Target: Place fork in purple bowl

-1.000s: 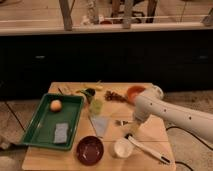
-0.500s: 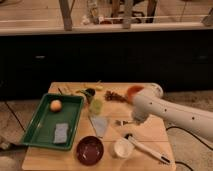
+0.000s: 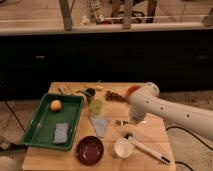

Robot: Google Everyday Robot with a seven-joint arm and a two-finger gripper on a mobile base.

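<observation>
Silver fork point(image 3: 120, 122) sat just beside gripper point(image 3: 131, 120) | purple bowl point(image 3: 90, 149) lay nearer camera, view-left | grip state: couldn't tell

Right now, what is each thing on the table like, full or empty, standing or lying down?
Purple bowl: upright, empty.
White cup: upright; contents unclear.
Green cup: upright.
Green tray: flat, holding a round orange thing and a sponge.
White utensil: lying flat.
Cloth: lying flat.
Hand: low over the table, beside the cloth.
</observation>
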